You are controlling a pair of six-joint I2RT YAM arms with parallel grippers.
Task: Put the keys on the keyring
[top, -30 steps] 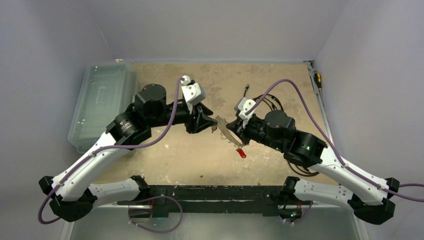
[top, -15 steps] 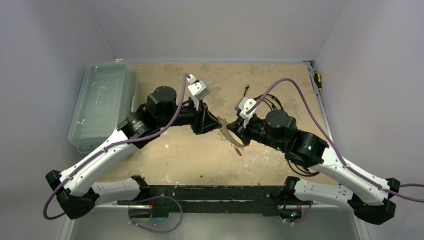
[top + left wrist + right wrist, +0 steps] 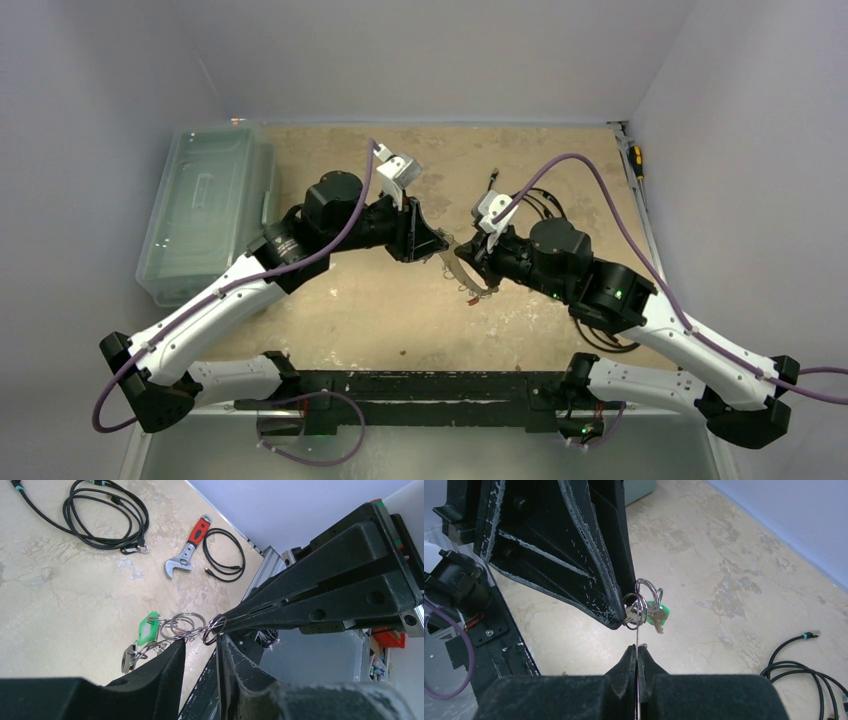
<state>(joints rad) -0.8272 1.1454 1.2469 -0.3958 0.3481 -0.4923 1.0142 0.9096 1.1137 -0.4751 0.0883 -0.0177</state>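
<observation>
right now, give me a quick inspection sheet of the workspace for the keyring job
surface: tan, stained tabletop
job's things: keyring held between the two arms; keys bunched with small rings beside it, one green-headed
clutter: red-handled wrench; clear plastic bin; screwdriver at the far right edge
end effectors: right end effector shut on the keyring's thin edge; left end effector tips at the key bunch, grip unclear
cables: black coiled cable lying on the tabletop; purple arm cable arching over the right arm
surroundings: plain pale walls, red bin and other items beyond the table
</observation>
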